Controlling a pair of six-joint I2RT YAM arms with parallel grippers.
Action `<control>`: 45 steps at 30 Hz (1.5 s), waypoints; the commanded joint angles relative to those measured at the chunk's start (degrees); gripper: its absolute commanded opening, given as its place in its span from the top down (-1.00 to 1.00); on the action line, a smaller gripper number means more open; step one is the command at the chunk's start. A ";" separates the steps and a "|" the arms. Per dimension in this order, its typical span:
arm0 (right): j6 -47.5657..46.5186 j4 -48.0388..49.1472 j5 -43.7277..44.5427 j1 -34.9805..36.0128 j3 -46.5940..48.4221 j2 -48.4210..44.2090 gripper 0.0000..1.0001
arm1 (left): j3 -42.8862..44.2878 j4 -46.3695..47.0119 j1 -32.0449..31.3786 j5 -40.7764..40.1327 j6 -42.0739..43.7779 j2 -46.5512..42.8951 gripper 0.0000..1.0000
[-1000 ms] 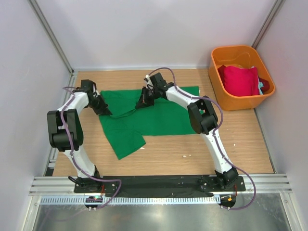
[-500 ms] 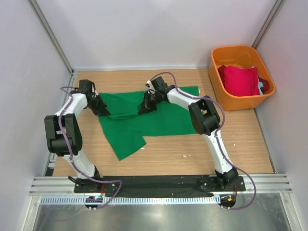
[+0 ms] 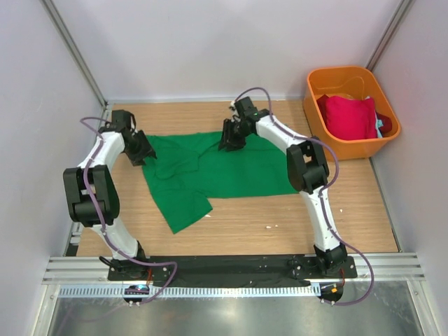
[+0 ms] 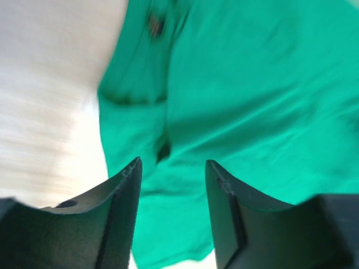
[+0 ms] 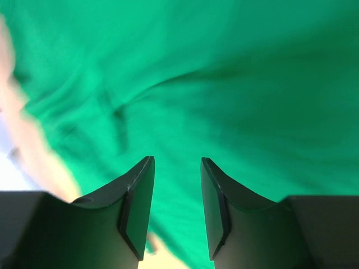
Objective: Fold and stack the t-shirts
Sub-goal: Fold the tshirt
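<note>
A bright green t-shirt lies spread on the wooden table, its upper left part rumpled and a sleeve reaching toward the front. My left gripper hangs over the shirt's left edge, open, with only green cloth below the jaws. My right gripper hovers over the shirt's far edge near the middle, open and holding nothing. A crimson red t-shirt lies in the orange bin, with a bit of teal shirt beside it.
The orange plastic bin stands at the back right corner. White walls close in the table on three sides. Bare wood shows in front of the green shirt, and the black arm base rail runs along the near edge.
Both grippers have opened and let go of the green cloth. The right gripper has drawn back toward the far right, the left one slightly outward to the left.
</note>
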 commanded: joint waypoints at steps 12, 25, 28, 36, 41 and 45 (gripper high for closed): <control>-13.19 -6.72 22.72 -13.56 5.69 -9.09 -0.08 | 26.39 6.62 2.54 -3.74 0.93 22.35 0.07; -23.47 -6.54 33.27 -15.86 7.01 -5.23 -0.18 | 28.33 11.29 3.94 -5.76 -0.56 28.33 0.80; -24.09 -7.42 35.02 -15.86 8.59 -3.47 -0.19 | 29.03 11.11 5.44 -5.94 0.40 29.21 1.00; -24.62 -6.99 36.53 -16.73 8.59 -1.71 -0.19 | 33.15 11.11 7.55 -6.12 3.48 30.01 1.00; -23.31 -2.42 31.97 -17.09 8.41 -0.48 -0.15 | 34.22 9.53 7.73 -2.35 1.47 29.31 0.34; -18.12 -6.70 29.41 -17.26 13.16 0.76 -0.04 | 29.84 9.00 7.73 -0.84 -0.65 23.97 0.11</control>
